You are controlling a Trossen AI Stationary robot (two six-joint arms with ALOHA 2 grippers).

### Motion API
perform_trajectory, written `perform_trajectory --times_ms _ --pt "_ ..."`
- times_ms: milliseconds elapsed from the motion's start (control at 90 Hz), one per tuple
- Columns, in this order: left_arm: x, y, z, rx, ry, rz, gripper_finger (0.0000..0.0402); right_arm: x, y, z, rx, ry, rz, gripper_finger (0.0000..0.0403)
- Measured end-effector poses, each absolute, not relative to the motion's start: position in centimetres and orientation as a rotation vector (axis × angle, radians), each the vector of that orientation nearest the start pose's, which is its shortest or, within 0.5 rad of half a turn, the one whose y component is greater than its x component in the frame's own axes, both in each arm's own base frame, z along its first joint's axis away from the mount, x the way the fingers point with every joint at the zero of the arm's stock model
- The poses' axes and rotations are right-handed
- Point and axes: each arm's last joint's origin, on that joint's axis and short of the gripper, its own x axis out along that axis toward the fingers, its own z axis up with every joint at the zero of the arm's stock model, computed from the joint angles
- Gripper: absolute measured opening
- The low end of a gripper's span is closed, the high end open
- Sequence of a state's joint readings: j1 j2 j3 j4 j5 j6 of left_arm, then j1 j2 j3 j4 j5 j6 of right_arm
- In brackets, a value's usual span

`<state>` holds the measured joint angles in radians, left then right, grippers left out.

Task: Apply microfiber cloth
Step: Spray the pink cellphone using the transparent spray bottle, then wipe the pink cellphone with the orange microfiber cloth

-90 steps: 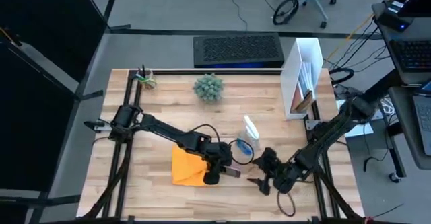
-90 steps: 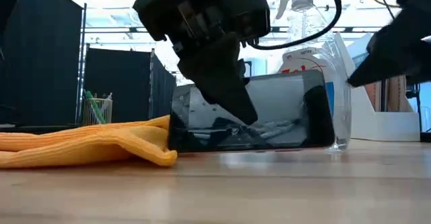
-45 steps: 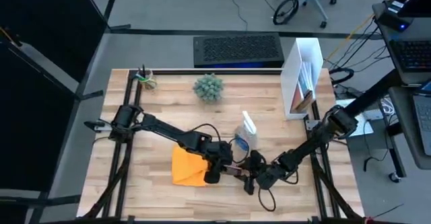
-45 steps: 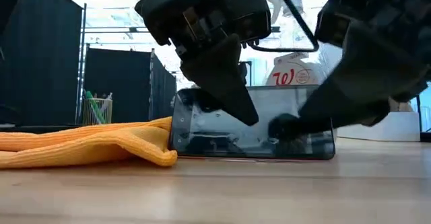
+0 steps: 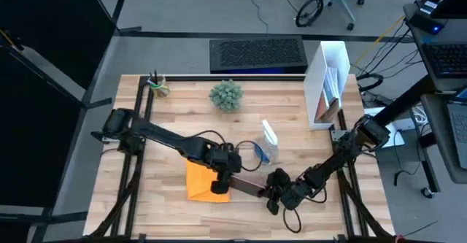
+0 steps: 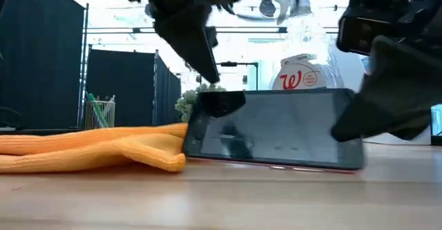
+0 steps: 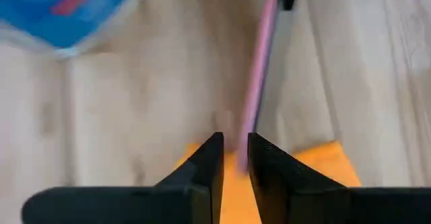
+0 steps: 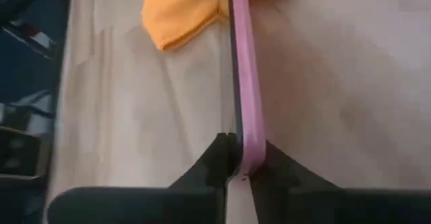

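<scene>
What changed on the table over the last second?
The right gripper moved in from the right and clamped the phone's end. The left gripper let go of the phone and drew back over the cloth. Cloth, spray bottle and plant stayed put.

Both arms reach low into the table's front middle. Left gripper (image 5: 221, 187) has fingers (image 7: 205, 167) nearly together; right gripper (image 5: 271, 199) is pinched tight, tips nearly meeting.
</scene>
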<state>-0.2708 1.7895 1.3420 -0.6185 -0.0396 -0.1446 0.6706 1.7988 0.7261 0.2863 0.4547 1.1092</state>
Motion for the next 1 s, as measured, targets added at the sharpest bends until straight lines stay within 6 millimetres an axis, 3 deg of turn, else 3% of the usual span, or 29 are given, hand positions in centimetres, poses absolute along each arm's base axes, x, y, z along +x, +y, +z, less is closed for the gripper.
perform_trajectory --times_ms 156,367,656,800,1000 --pt "34.1 -10.5 23.1 0.077 1.124 -0.077 0.005 25.1 18.9 10.4 0.759 0.763 -0.167 0.0062" --pt "33.7 -11.2 22.8 0.084 1.127 -0.078 0.005 24.8 18.9 10.2 0.797 0.799 -0.201 0.0144" --pt "33.1 -12.1 22.2 0.046 1.178 -0.103 0.005 23.8 19.3 13.0 0.833 0.922 -0.001 0.0266" --pt "32.8 -13.3 21.4 -0.031 1.197 -0.182 0.005 22.6 20.2 15.3 0.807 0.867 0.091 0.0295" --pt "32.1 -14.0 20.0 -0.097 1.202 -0.157 0.0085 22.1 20.1 14.8 0.694 0.811 -0.006 0.0304"
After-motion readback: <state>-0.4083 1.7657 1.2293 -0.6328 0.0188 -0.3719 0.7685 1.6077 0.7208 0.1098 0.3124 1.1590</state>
